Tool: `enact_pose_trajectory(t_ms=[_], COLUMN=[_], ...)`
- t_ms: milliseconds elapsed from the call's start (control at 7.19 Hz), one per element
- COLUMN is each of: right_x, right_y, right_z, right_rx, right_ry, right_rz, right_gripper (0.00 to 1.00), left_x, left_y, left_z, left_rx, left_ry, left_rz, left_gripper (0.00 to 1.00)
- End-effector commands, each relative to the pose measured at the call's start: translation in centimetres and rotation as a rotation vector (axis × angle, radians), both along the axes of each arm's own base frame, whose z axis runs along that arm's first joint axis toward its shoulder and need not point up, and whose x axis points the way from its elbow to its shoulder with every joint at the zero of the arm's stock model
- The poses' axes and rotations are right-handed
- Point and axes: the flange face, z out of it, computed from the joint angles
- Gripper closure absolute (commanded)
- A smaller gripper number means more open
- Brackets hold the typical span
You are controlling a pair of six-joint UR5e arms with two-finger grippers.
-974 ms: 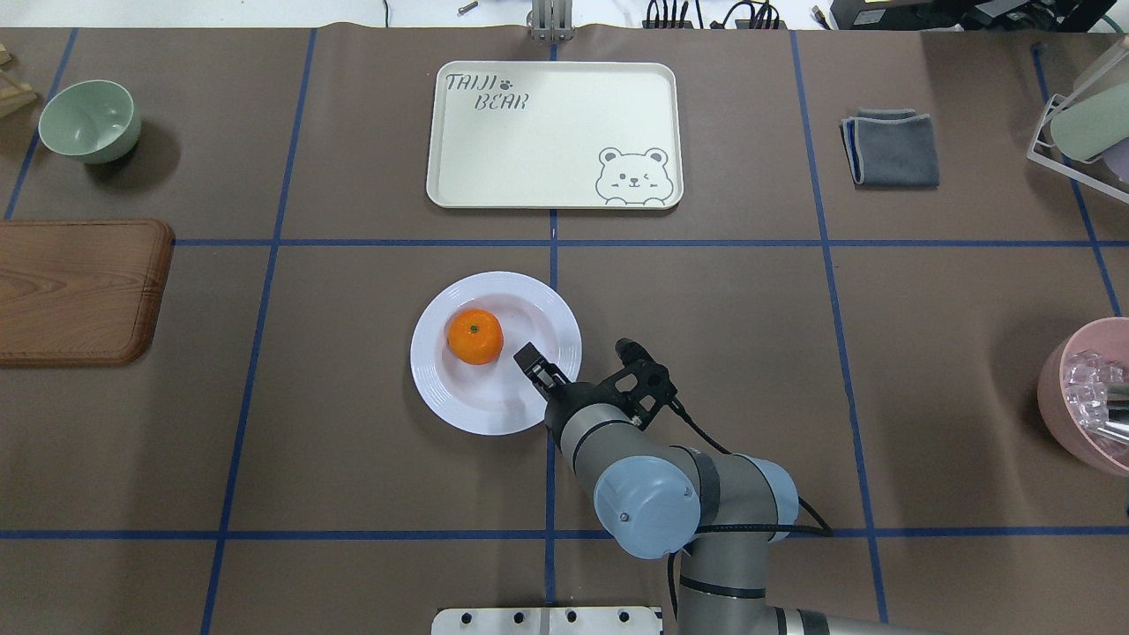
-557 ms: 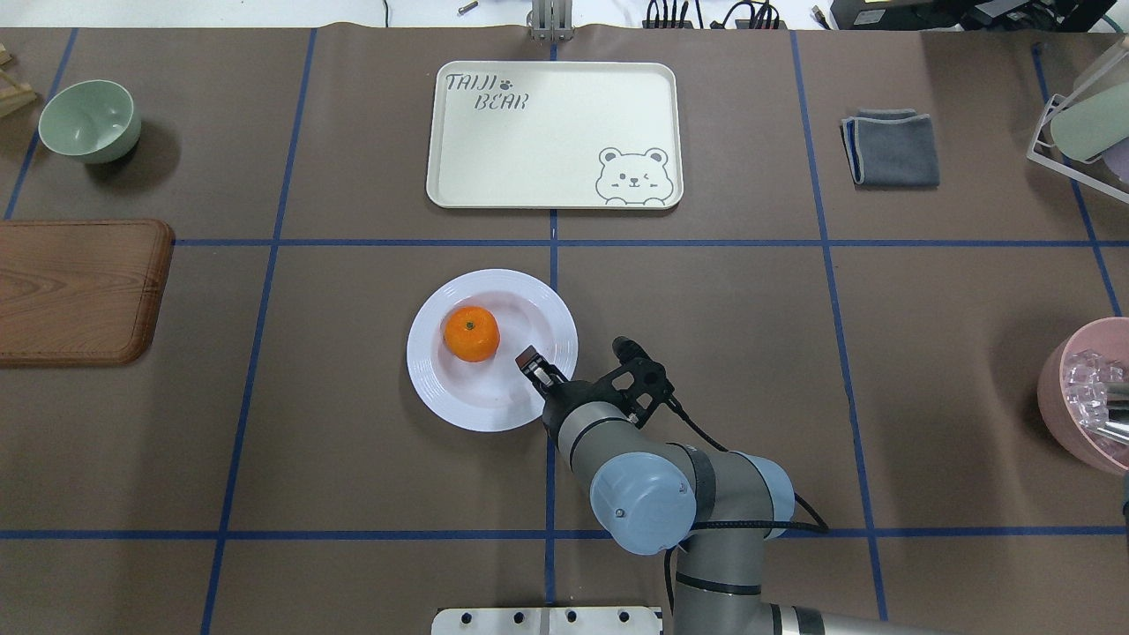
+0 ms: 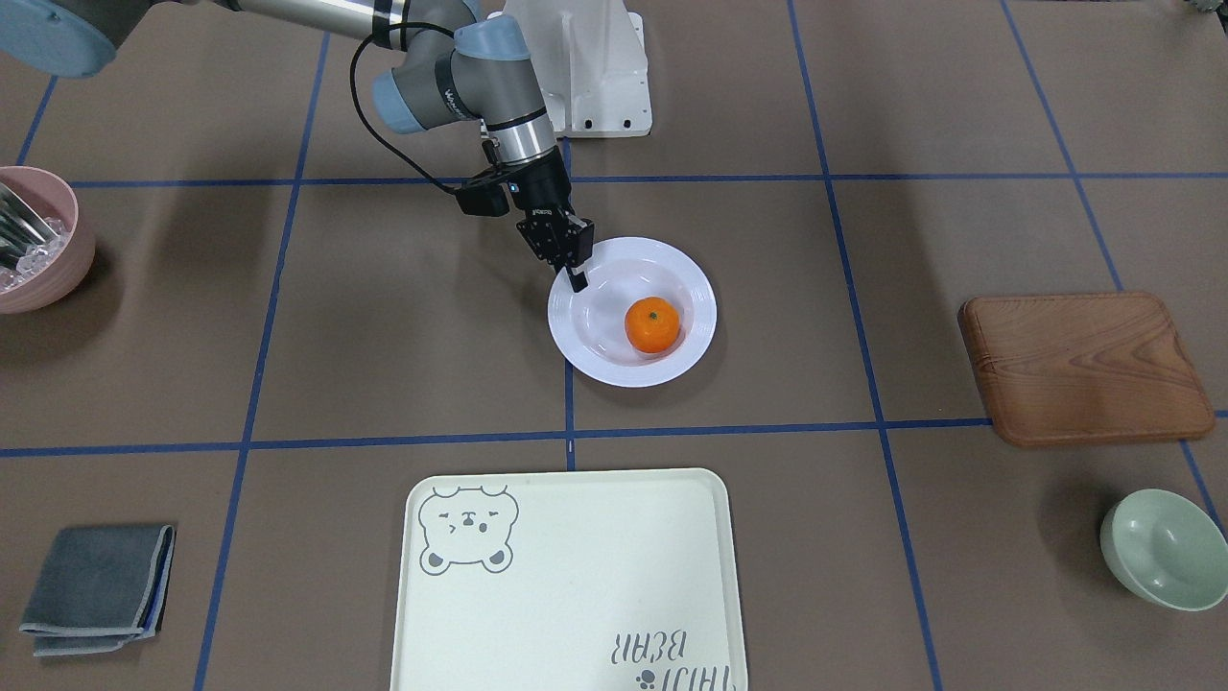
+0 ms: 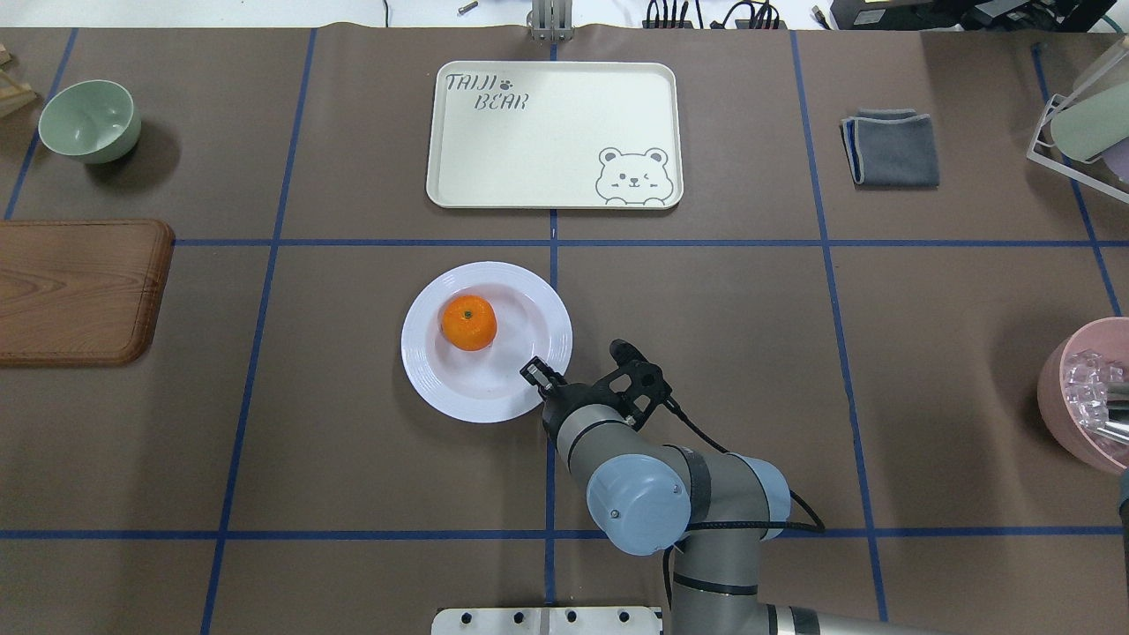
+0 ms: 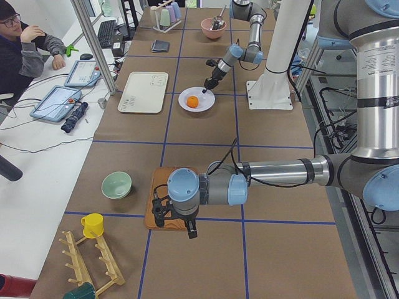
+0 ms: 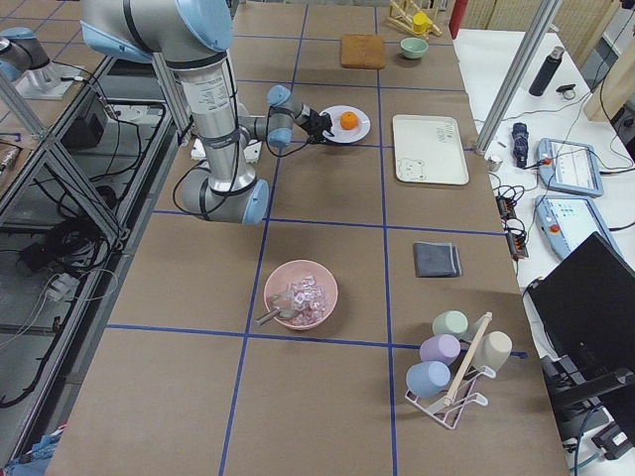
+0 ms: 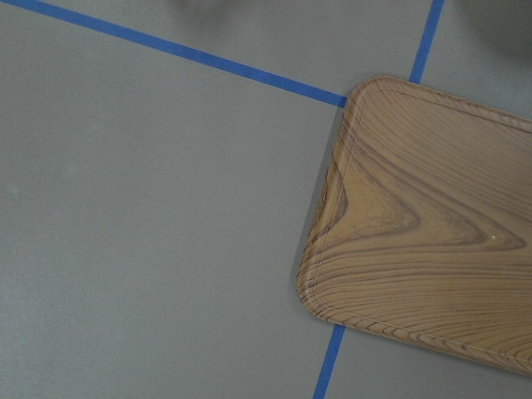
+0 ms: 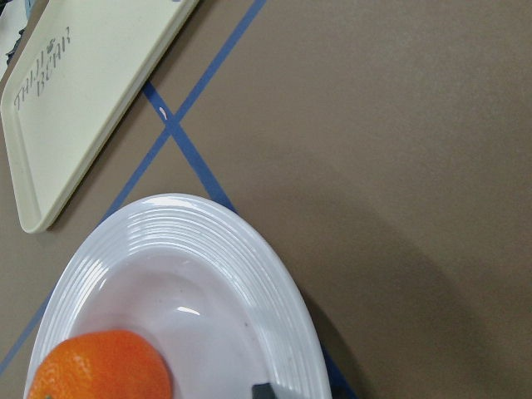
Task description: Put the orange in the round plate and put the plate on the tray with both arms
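- Orange (image 4: pixel 468 322) lies in plate (image 4: pixel 459 388), apart from tray (image 4: pixel 554 132).
- Right gripper (image 4: pixel 536 372): I see narrow jaws pinching plate rim.
- Left gripper (image 5: pixel 192 233) hangs over board (image 7: pixel 416 249) edge; I cannot tell its opening.

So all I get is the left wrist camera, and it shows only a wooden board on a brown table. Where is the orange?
Observer: The orange lies in the round plate, in the middle of the table.
Visitor: Is anything holding that plate?
Observer: Yes, the right arm's fingers pinch its rim on the robot's side.
Visitor: And where is it meant to go?
Observer: Onto the tray, which lies past the plate on the far side from the robot, with nothing on it.
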Motion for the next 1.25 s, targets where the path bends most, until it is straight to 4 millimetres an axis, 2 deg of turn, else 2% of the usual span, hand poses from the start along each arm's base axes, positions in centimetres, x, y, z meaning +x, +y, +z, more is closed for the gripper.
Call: enact_pose_trajectory(t_ms=[0, 139, 278, 418, 835, 1113], right_x=[1.0, 2.6, 4.4, 5.3, 6.9, 7.3], right_y=[0.1, -0.1, 0.3, 0.2, -0.3, -0.8], right_z=[-0.9, -2.1, -2.2, -2.0, -3.1, -3.2], right_rx=[0.002, 0.01, 0.014, 0.018, 0.036, 0.034], right_ry=[-0.031, -0.062, -0.081, -0.085, -0.112, -0.121], right_rz=[0.005, 0.015, 0.017, 0.022, 0.069, 0.082], right_gripper=[1.0, 1.0, 1.0, 1.0, 1.0, 1.0], left_x=[0.0, 0.0, 0.0, 0.0, 0.0, 0.2], left_y=[0.0, 0.0, 0.0, 0.0, 0.0, -0.1], left_z=[0.0, 0.0, -0.1, -0.1, -0.1, -0.1], left_rx=[0.0, 0.0, 0.002, 0.002, 0.002, 0.002], left_ry=[0.001, 0.001, 0.0, 0.0, 0.0, 0.0], left_rz=[0.0, 0.0, 0.0, 0.0, 0.0, 0.005], left_gripper=[0.02, 0.02, 0.02, 0.02, 0.02, 0.02])
